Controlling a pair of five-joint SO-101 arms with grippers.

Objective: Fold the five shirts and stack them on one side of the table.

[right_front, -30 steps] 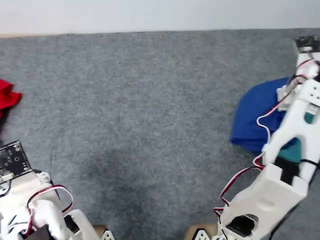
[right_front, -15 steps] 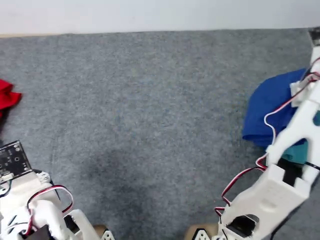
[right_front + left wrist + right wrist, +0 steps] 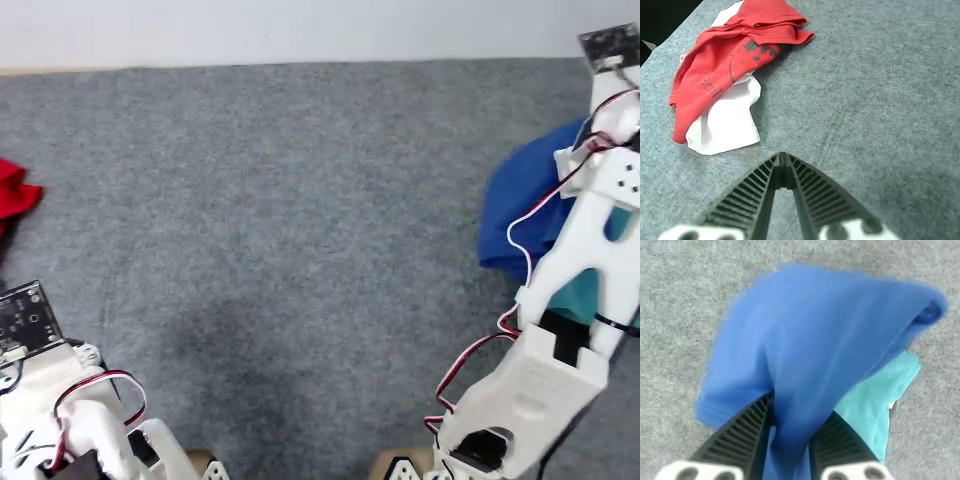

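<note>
The left gripper [image 3: 783, 159] has its 2 ribbed fingers pressed together with nothing between them, poised above bare grey felt table [image 3: 300, 200] at the near left corner. Beyond its tip, toward the table's left edge, a red shirt [image 3: 735, 55] lies crumpled on top of a white shirt [image 3: 727, 120], the white one showing out from under the red on the side nearer the gripper. In the high view a corner of the red cloth pokes in at the left border.

At the right side, the right gripper [image 3: 797, 407] is clamped on a fold of the blue shirt [image 3: 815, 330], the cloth bunched between its 2 fingers and spreading away from them in a rounded heap. The blue shirt rests partly over a teal shirt [image 3: 875, 395], which shows from beneath it. From above, the white right arm [image 3: 560, 330] stretches over both shirts near the table's right edge.
</note>
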